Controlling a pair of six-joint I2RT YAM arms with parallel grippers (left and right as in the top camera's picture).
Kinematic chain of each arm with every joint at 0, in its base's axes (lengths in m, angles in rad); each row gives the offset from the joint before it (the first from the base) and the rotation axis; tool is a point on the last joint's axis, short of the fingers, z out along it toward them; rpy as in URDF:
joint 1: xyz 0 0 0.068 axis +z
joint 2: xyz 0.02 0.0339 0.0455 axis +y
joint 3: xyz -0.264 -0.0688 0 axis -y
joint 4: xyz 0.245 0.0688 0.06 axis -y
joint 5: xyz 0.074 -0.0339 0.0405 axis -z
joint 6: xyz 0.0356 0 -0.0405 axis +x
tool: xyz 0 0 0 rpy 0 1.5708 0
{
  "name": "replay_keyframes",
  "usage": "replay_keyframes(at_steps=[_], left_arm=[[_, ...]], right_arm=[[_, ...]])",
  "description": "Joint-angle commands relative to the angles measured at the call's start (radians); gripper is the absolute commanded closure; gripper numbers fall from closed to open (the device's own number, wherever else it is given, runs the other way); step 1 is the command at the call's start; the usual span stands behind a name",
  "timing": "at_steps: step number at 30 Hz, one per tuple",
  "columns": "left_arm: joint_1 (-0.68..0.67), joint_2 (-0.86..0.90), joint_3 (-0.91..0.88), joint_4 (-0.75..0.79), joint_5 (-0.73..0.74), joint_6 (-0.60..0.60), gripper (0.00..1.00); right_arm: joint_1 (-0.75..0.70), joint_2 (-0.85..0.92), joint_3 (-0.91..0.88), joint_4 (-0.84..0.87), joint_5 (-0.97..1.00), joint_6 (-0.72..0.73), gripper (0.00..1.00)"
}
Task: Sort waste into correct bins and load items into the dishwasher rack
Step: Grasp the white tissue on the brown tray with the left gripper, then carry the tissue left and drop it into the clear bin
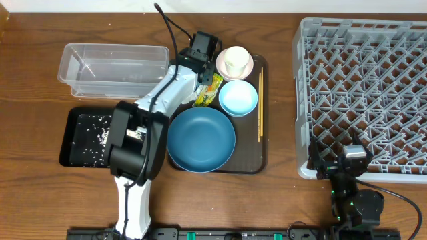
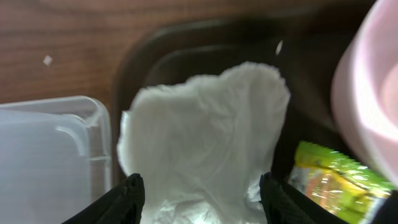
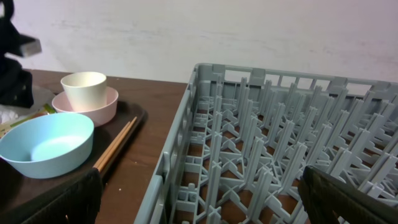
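Observation:
My left gripper [image 1: 200, 59] is open at the brown tray's back-left corner. In the left wrist view its fingers [image 2: 202, 190] straddle the crumpled white napkin [image 2: 205, 137], with the yellow-green wrapper [image 2: 329, 180] to the right. The wrapper [image 1: 208, 93] lies beside the light-blue bowl [image 1: 238, 97]. The white cup [image 1: 234, 61] stands in the pink bowl [image 1: 248, 68]. The dark-blue plate [image 1: 200, 139] and chopsticks [image 1: 260, 103] are on the tray. Rice crumbs [image 1: 93, 130] lie in the black tray [image 1: 67, 143]. The clear container [image 1: 113, 67] is beside it. My right gripper [image 1: 343, 165] is open at the grey rack's [image 1: 363, 93] front edge.
The brown serving tray [image 1: 257, 157] sits between the bins and the rack. The right wrist view shows the rack's pegs [image 3: 280, 137], the cup [image 3: 84, 90], the light-blue bowl [image 3: 43, 146] and the chopsticks [image 3: 115, 146]. A few crumbs lie on the wooden table [image 1: 40, 27].

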Motion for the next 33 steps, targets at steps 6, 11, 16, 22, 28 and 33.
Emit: replay_keyframes(at_steps=[6, 11, 16, 22, 28, 33], left_arm=[[0.005, 0.016, 0.021, 0.006, -0.015, 0.006, 0.51], [0.004, 0.016, 0.021, 0.004, -0.011, -0.024, 0.71], [0.003, 0.012, 0.021, -0.015, -0.008, -0.045, 0.94], [-0.007, -0.065, 0.021, -0.067, -0.008, -0.142, 0.94], [-0.008, -0.198, 0.021, -0.102, -0.008, -0.229, 0.94], [-0.008, -0.280, 0.021, -0.127, -0.008, -0.229, 0.94]], right_arm=[[-0.005, -0.006, -0.002, -0.004, 0.002, -0.012, 0.01], [-0.005, -0.006, -0.002, -0.003, 0.002, -0.012, 0.01], [-0.005, -0.006, -0.002, -0.003, 0.002, -0.012, 0.01], [-0.005, -0.006, -0.002, -0.003, 0.002, -0.012, 0.01], [-0.005, -0.006, -0.002, -0.004, 0.002, -0.012, 0.01], [-0.005, -0.006, -0.002, -0.004, 0.002, -0.012, 0.01]])
